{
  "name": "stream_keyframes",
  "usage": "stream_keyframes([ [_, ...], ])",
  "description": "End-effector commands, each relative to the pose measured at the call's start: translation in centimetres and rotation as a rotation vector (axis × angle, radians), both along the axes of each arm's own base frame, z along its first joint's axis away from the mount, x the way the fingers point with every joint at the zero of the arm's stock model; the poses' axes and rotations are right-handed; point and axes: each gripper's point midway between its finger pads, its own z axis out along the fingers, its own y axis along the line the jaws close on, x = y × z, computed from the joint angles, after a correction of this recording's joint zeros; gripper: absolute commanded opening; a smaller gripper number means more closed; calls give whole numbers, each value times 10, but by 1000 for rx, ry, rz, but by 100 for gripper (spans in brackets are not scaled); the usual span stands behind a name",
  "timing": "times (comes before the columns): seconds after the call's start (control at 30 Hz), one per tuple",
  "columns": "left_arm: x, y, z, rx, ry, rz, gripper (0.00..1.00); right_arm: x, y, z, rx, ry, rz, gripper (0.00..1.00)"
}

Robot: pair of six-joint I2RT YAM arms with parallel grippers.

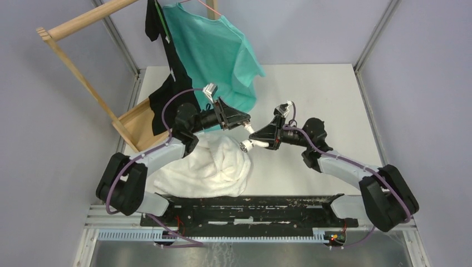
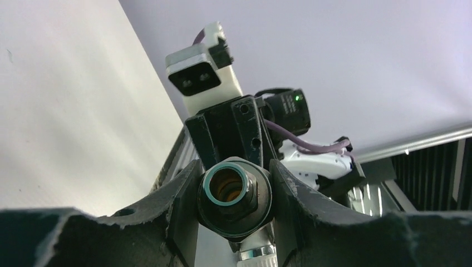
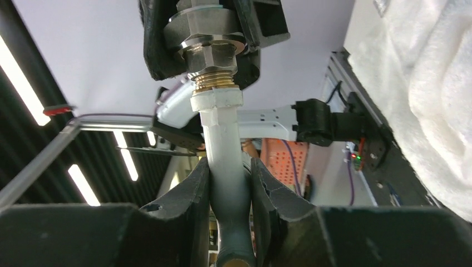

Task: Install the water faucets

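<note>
LEFT: left gripper (image 1: 245,121) clamped tight on the fitting (image 2: 234,194), up in the air | RIGHT: right gripper (image 3: 229,183) squeezed around the spout (image 3: 222,139) | JOIN: spout's end meets the fitting's brass thread, in line | WHERE: both above the table (image 1: 334,100), just beside the towel (image 1: 206,164)

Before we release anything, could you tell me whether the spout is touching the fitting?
Touching: right wrist view shows the spout seated against the fitting, no gap.

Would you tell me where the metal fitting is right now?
In the right wrist view the fitting sits top centre, clamped in the left gripper and joined to the spout below, which the right gripper holds.
</note>
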Motion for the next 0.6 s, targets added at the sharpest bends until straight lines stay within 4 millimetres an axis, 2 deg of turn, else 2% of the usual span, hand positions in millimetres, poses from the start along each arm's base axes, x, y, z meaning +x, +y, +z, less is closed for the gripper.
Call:
stream_keyframes([
  [0.0,-1,20,71,-182,-208,151,3,26,-19,61,301,-13,-117,1],
  [0.03,2,22,71,-171,-203,174,3,28,-19,61,317,-5,-122,1],
  [0.07,2,23,73,-165,-199,187,3,29,-20,60,326,0,-125,15],
  [0.13,6,23,72,-143,-161,195,3,30,-20,58,319,-4,-137,52],
  [0.17,9,22,71,-132,-137,203,3,32,-19,51,287,-9,-146,64],
  [0.3,12,25,69,-151,-58,226,3,33,-20,22,59,-42,-197,91],
  [0.37,13,27,68,-155,-33,227,3,31,-28,3,-128,-71,-232,100],
  [0.43,16,28,65,-139,-10,236,3,26,-44,-10,-333,-128,-274,100],
  [0.47,18,29,64,-131,0,244,3,22,-56,-16,-443,-161,-290,100],
  [0.57,25,29,55,-84,68,260,3,9,-96,-18,-723,-289,-337,100],
])
